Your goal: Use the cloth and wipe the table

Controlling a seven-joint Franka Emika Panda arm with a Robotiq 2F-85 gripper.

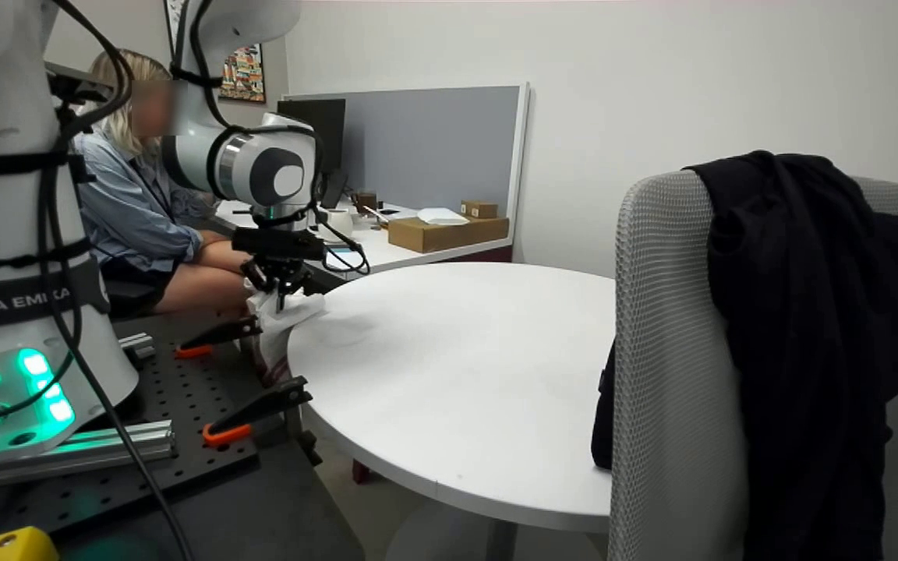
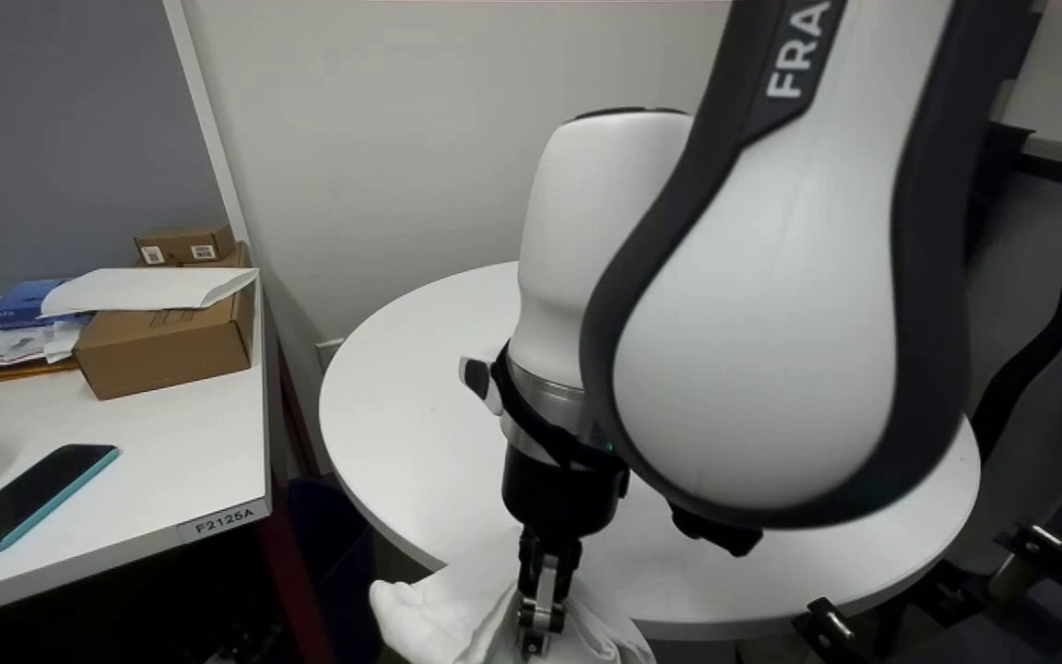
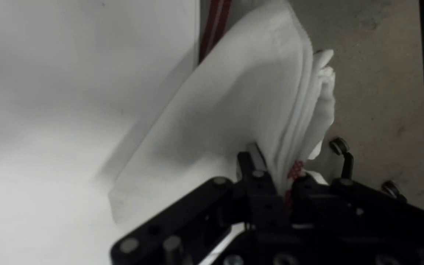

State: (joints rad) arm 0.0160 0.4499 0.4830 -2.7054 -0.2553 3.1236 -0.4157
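The cloth is white with red stripes; it shows in both exterior views (image 1: 307, 307) (image 2: 443, 613) and in the wrist view (image 3: 234, 95). My gripper (image 1: 281, 300) is shut on folded layers of it at the rim of the round white table (image 1: 449, 374), on the robot base's side. In the wrist view the folds and a red patch stand between my fingers (image 3: 280, 176). Part of the cloth lies over the tabletop (image 3: 50, 92), and part hangs down past the edge. In an exterior view the gripper (image 2: 538, 636) points down into the cloth, whose lower part is cut off.
Black clamps with orange ends (image 1: 262, 409) sit between base and table. A grey chair (image 1: 667, 327) with a dark garment (image 1: 800, 312) stands across the table. A desk (image 2: 171, 443) with cardboard boxes (image 2: 167, 346) and a phone (image 2: 24, 498) is nearby. A person (image 1: 133, 202) sits behind the arm.
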